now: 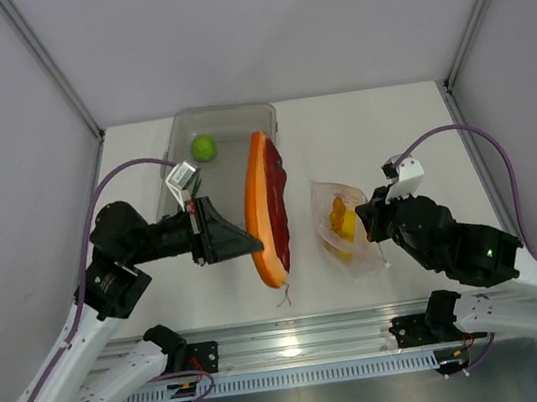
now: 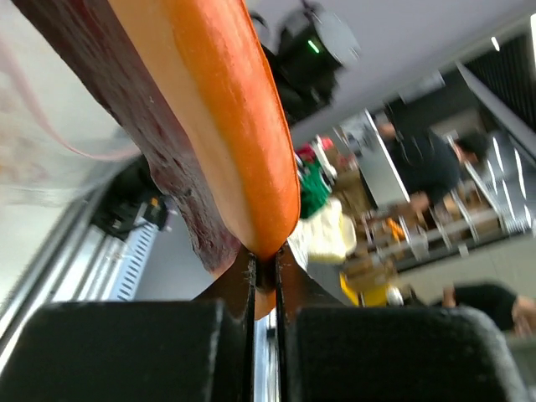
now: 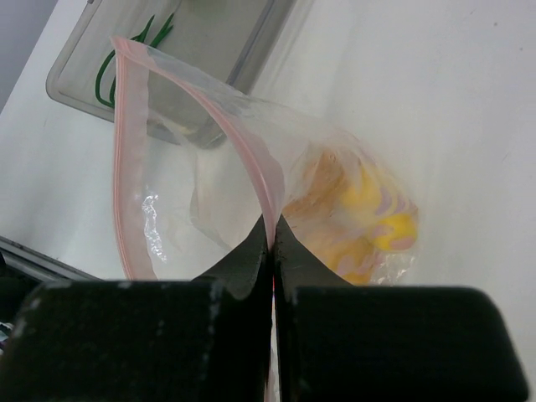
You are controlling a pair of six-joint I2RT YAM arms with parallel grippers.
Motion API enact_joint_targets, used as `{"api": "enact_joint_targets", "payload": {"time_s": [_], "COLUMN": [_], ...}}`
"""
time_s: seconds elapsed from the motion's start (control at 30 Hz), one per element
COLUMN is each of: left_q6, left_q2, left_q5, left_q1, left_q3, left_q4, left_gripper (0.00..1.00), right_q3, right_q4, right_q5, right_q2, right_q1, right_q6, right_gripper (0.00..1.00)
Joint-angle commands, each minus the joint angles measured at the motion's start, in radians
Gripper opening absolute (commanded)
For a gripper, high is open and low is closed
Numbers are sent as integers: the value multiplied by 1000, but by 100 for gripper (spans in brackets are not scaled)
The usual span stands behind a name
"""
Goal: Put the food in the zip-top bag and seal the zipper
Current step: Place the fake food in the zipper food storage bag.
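Gripping the long slice (image 1: 267, 206) on edge above the white worktop (image 1: 380, 134), just left of the zip-top bag (image 1: 343, 225).
The clear bin (image 1: 226, 116) is partly hidden behind the slice. The left claw (image 1: 253, 247) is clamped on the slice's orange rim, and the right claw (image 1: 366, 219) is pinched tight on the bag's zipper (image 3: 126, 167). Yellow food (image 3: 381, 226) blurs through crinkled plastic. A green lime (image 1: 203, 148) sits in the bin. Grey walls enclose the worktop.
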Motion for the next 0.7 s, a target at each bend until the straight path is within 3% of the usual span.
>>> {"api": "enact_joint_targets", "payload": {"time_s": [0.0, 0.1, 0.17, 0.3, 0.67], "left_q6": [-9, -79, -138, -328, -754], "left_q2": [-26, -31, -28, 7, 105], "left_q5": [109, 138, 170, 187, 112], "left_q1": [-65, -127, -169, -230, -296], "left_q3": [-28, -57, -91, -145, -352], "left_q4": [109, 172, 299, 425, 723], "left_gripper": [1, 1, 1, 1, 1], "right_q3": [50, 50, 52, 68, 58], "right_q4": [2, 7, 11, 19, 73], "right_q5": [43, 34, 28, 20, -66], "right_q2": [-5, -5, -4, 4, 10], "right_q1": [6, 6, 6, 8, 37], "right_q6": [-16, -26, -36, -45, -118], "right_gripper": [0, 0, 0, 0, 0]}}
